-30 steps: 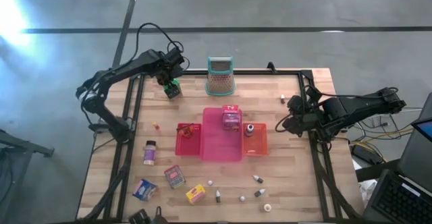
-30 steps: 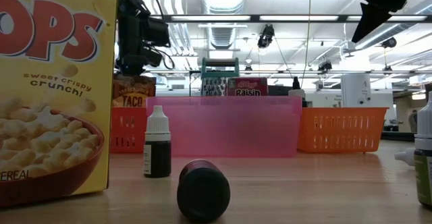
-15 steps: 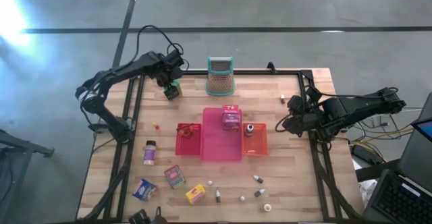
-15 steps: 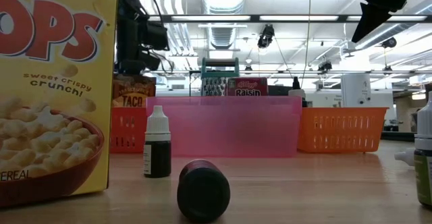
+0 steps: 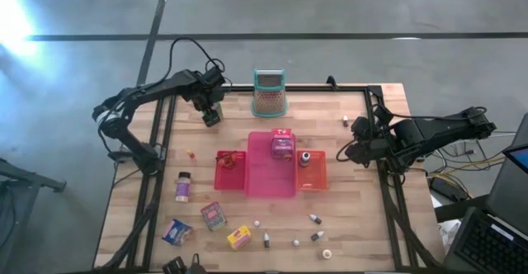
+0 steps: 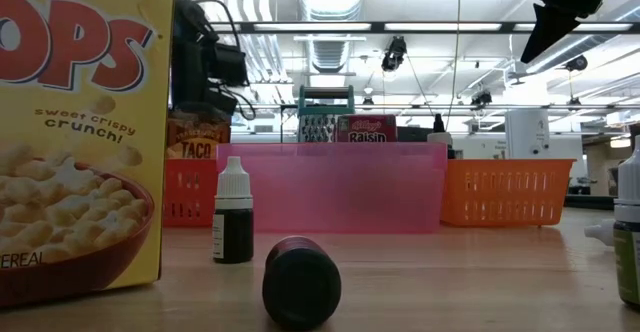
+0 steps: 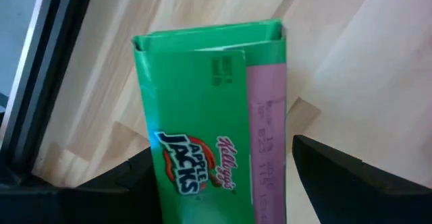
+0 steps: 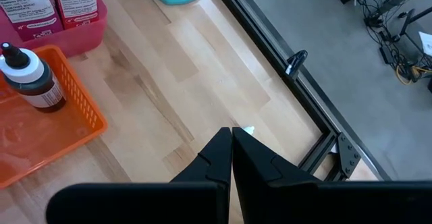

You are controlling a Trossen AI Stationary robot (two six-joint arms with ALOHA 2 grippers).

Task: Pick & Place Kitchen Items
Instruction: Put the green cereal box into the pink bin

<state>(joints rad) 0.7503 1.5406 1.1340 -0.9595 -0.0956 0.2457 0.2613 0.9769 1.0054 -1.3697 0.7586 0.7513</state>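
- We see the left gripper [image 5: 211, 114] near the table's far left corner, its jaws set wide on either side of a green cereal box [image 7: 209, 116]; in the left wrist view the box fills the gap between the 2 dark fingers [image 7: 337, 177].
- We read that as not yet a grip on the green cereal box, though the exact contact at the fingertips is out of frame; in the high view the box is only a small green patch at the gripper.
- The right gripper [image 8: 231, 135] hangs over the table's right edge, its jaws pressed together with nothing between them.
- Mid-table stands a pink bin [image 5: 272, 183] with 2 boxes at its far end, a red tray [image 5: 221, 177] against its left side and an orange tray [image 5: 318, 175] against its right.
- The orange tray holds 1 dark bottle with a white cap [image 8: 30, 75]; the red tray holds an orange packet [image 5: 228, 160].
- Behind the bins, at the far edge, sits the teal-rimmed mesh holder [image 5: 269, 92].
- On the near left of the table we count a capped jar [image 5: 183, 185], a blue box [image 5: 176, 231], a red box [image 5: 214, 215] and a yellow box [image 5: 239, 238].
- Several tiny bottles [image 5: 315, 219] lie scattered on the near right.
- In the low view a yellow cereal box front [image 6: 75, 132] fills the left, with a small dropper bottle [image 6: 233, 212] upright beside it and a dark cap [image 6: 301, 282] lying nearer the camera.
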